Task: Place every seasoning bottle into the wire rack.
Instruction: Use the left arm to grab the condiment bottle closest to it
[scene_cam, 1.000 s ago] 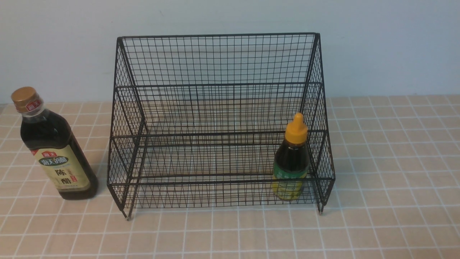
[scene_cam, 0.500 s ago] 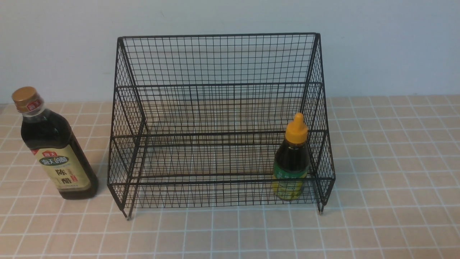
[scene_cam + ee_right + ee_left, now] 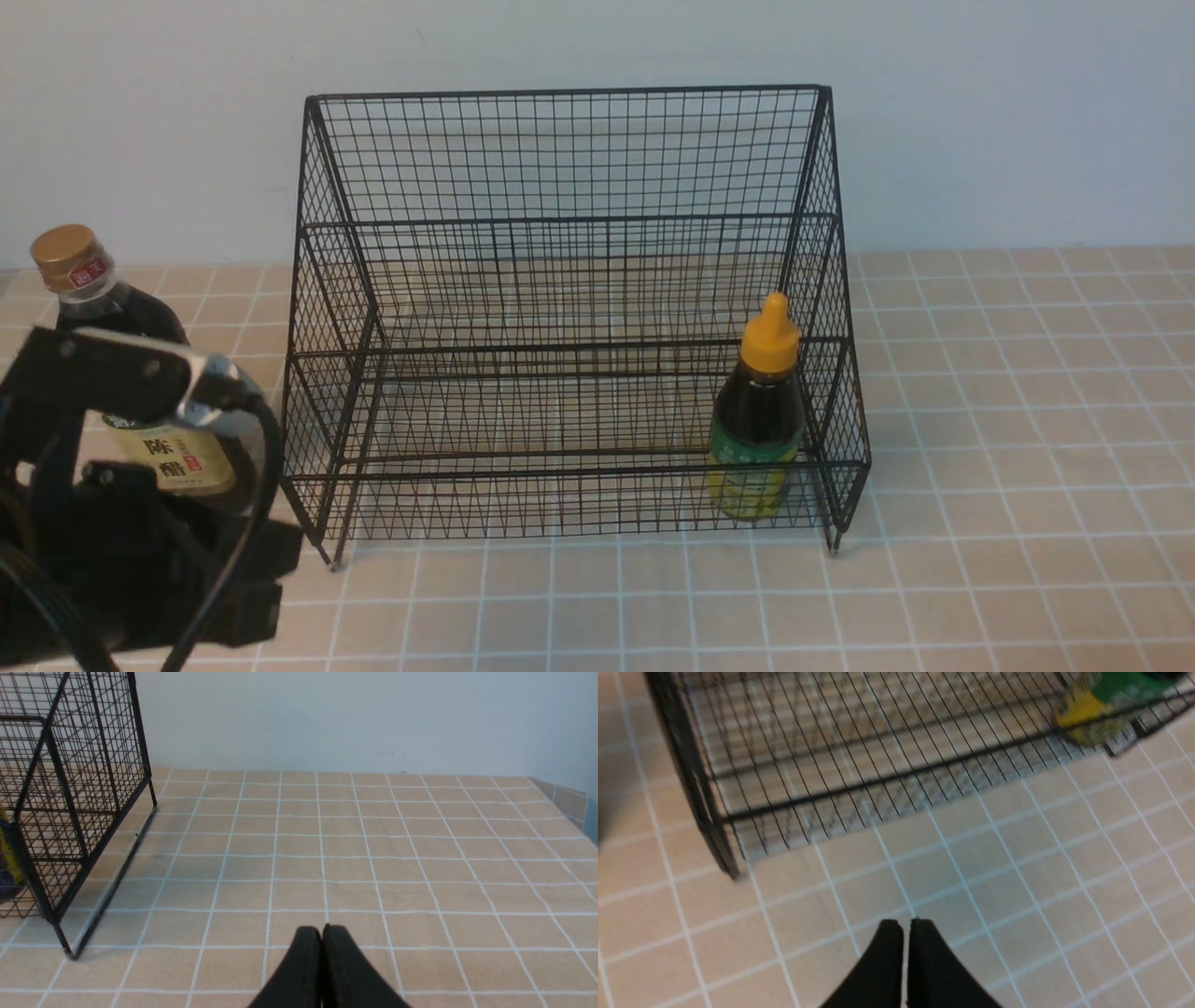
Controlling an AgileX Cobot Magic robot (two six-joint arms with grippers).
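The wire rack [image 3: 560, 168] stands at the middle back of the tiled table. The short seasoning bottle with an orange cap [image 3: 758, 411] stands upright inside the rack's lower tier, at its right end. The tall seasoning bottle with a gold cap [image 3: 70, 257] stands on the table left of the rack, its middle hidden behind my left arm [image 3: 131, 551]. In the left wrist view my left gripper [image 3: 906, 924] is shut and empty over bare tiles, in front of the rack [image 3: 831, 765]. My right gripper [image 3: 321, 928] is shut and empty, right of the rack [image 3: 70, 788].
A pale wall [image 3: 980, 112] runs close behind the rack. Beige tiles [image 3: 1027, 420] stretch to the right of the rack and in front of it. The table's right edge [image 3: 560, 798] shows in the right wrist view.
My left arm has come into the front view at the lower left and now covers the middle of the tall bottle. Both bottles and the rack stay where they were.
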